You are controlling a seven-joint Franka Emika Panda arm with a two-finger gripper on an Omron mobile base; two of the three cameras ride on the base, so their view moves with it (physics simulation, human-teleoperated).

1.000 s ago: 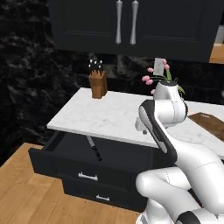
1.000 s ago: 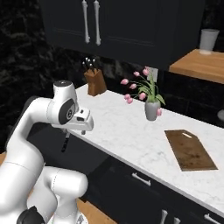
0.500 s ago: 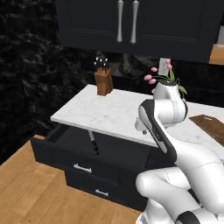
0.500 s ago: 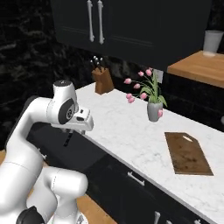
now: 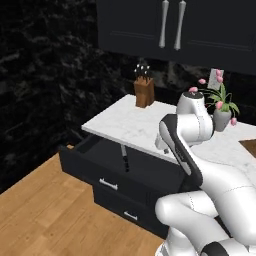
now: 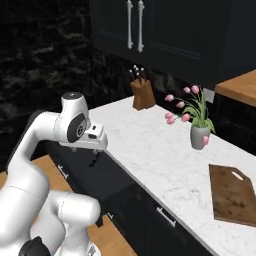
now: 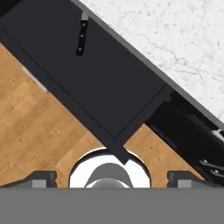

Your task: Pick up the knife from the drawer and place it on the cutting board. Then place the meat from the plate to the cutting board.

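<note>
The drawer (image 5: 95, 172) stands pulled out under the white marble counter (image 5: 135, 127). The knife (image 5: 124, 158) lies on its dark floor, black handle toward the front and the blade partly under the counter's edge. From above, the hand view shows the knife (image 7: 81, 38) at the top left of the drawer (image 7: 105, 83). My gripper (image 7: 113, 177) hangs open high over the drawer's front right corner, well apart from the knife, nothing between its fingertips (image 7: 42, 177). The gripper (image 6: 93, 159) points down just off the counter's edge. The cutting board (image 6: 235, 192) lies bare at the counter's far right. The meat is out of view.
A brown knife block (image 6: 142, 94) stands at the back of the counter. A vase of pink tulips (image 6: 199, 134) sits between it and the board. Shut drawers (image 7: 197, 144) lie to the right of the open one. Black wall cabinets (image 5: 175, 25) hang above, over a wooden floor (image 5: 45, 215).
The whole scene has shifted right in both base views, so the base has turned to the left. The arm keeps the same pose, and the drawer and knife lie as before.
</note>
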